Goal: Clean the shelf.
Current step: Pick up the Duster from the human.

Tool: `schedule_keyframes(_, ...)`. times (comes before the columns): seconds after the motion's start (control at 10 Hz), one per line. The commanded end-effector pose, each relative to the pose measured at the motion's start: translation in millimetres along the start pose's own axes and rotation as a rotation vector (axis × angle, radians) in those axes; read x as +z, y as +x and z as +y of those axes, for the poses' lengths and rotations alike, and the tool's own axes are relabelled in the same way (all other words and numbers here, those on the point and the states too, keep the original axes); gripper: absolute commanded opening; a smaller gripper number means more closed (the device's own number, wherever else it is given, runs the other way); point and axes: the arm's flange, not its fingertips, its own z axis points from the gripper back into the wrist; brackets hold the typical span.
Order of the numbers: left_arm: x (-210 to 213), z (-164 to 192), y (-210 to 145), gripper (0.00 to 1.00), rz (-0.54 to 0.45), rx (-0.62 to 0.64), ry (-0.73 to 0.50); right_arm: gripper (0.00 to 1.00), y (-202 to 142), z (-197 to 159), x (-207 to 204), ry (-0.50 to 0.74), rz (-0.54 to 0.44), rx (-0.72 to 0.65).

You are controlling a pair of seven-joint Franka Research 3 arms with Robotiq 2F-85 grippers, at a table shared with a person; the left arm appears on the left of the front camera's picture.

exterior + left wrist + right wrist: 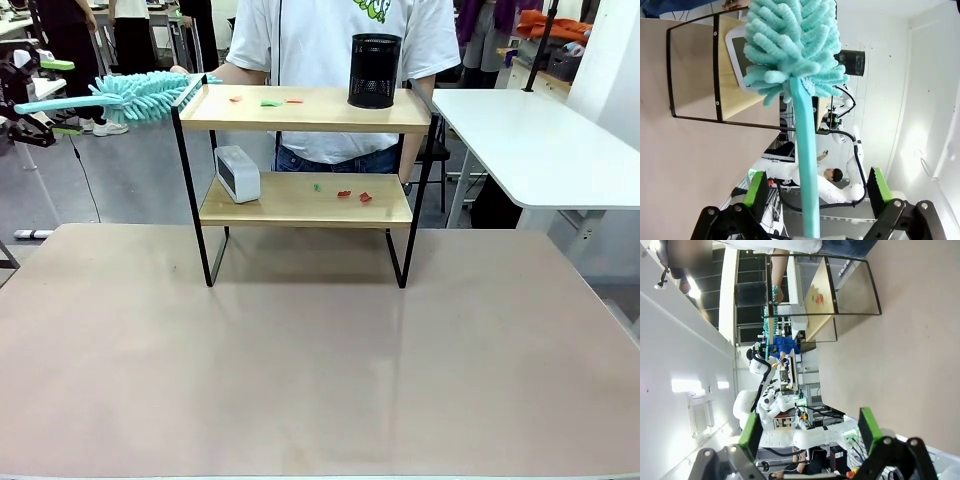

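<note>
Left claw is seen released, pads spread either side of the teal duster handle, not clamped; shelf is seen ahead, just past the duster head; right claw is released, nothing between; shelf well ahead.

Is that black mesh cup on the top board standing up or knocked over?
Upright: the cup stands on its base on the shelf's top board, open mouth up.
</note>
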Motion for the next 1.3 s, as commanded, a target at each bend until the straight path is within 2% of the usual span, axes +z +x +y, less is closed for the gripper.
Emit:
schedule_keyframes(0.0,3.2,-5.9,4.0,1.0,0.0,0.017,0.001,1.0,2.0,1.7,0.7,0.016,-0.002,0.028)
schedule_keyframes(0.3,4.8,-4.4,4.7,1.0,-0.012,0.028,0.011,1.0,2.0,1.7,0.7,0.016,-0.002,0.028)
schedule_keyframes(0.4,6.3,-4.6,4.6,0.49,-0.013,0.02,0.009,1.0,2.0,1.7,0.7,0.016,-0.002,0.028)
schedule_keyframes(0.5,7.4,-5.1,5.2,0.42,-0.018,0.018,0.004,1.0,2.0,1.7,0.7,0.016,-0.002,0.028)
schedule_keyframes(0.6,9.5,-5.1,6.7,0.0,-0.031,0.018,-0.004,1.0,2.0,1.7,0.7,0.016,-0.002,0.028)
schedule_keyframes(0.8,12.3,-5.0,7.6,0.0,-0.033,0.021,-0.015,1.0,2.0,1.7,0.7,0.016,-0.002,0.028)
schedule_keyframes(0.9,12.1,-4.5,7.4,0.16,-0.022,0.023,-0.023,1.0,2.0,1.7,0.7,0.016,-0.002,0.028)
schedule_keyframes(1.1,12.2,-2.8,7.5,0.0,-0.014,0.023,-0.024,1.0,2.0,1.7,0.7,0.016,-0.002,0.028)
schedule_keyframes(1.2,13.1,-2.7,7.5,0.0,-0.005,0.024,-0.029,1.0,2.0,1.7,0.7,0.016,-0.002,0.028)
